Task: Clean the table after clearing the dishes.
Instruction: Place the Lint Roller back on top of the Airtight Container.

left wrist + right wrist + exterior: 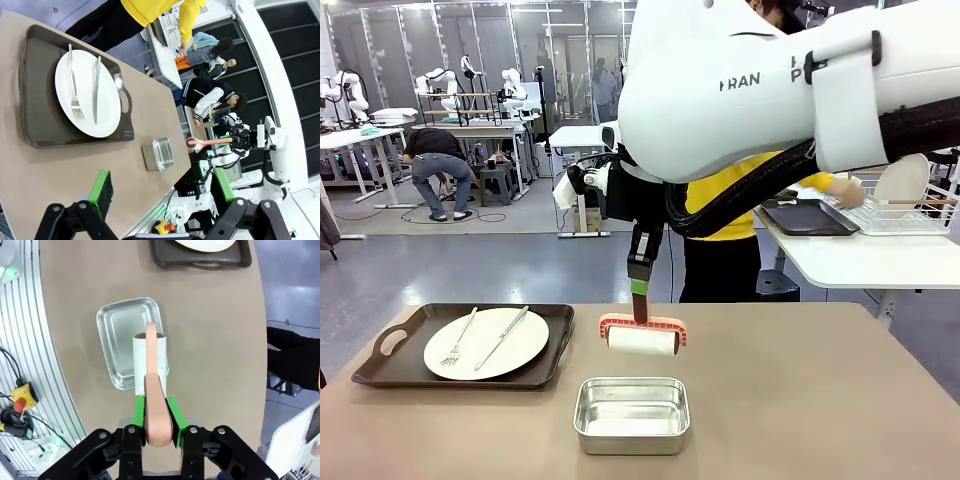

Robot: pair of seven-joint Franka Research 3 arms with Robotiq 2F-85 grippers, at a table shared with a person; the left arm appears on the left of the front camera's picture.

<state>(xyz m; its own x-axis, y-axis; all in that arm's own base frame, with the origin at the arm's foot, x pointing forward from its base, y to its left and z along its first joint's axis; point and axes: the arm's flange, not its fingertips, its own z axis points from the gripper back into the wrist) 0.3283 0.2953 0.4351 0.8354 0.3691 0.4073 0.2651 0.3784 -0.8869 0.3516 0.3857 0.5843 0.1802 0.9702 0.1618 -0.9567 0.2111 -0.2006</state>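
Table (800, 400), tan-brown, spans the near field of the front view. On its left part lies 1 dark brown tray (368, 376) with cut-out handles, carrying 1 round white plate (485, 345); a silver fork (459, 338) and a knife (506, 336) lie side by side on the plate. A small rectangular steel pan (632, 444) stands near the middle of the table, on the robot's side, well apart from the tray.

The right gripper (640, 288) points downward over the table's centre, its 2 green pads (140, 410) pressed against the pink handle of a lint roller (642, 340). The roller's white drum lies level, held in the air above the pan; it does not touch the table. In the right wrist view the drum overlaps the rim of the pan.

The left gripper (162, 190) hangs above the table with its 2 fingers spread wide and nothing between them.

Beyond the table a person (725, 215) in a yellow top leans toward a smaller white table (860, 262). There a 2nd dark tray (808, 217) lies flat, and a 2nd white plate (900, 185) stands upright in a wire rack (920, 222), with the person's hand (848, 193) just beside it.
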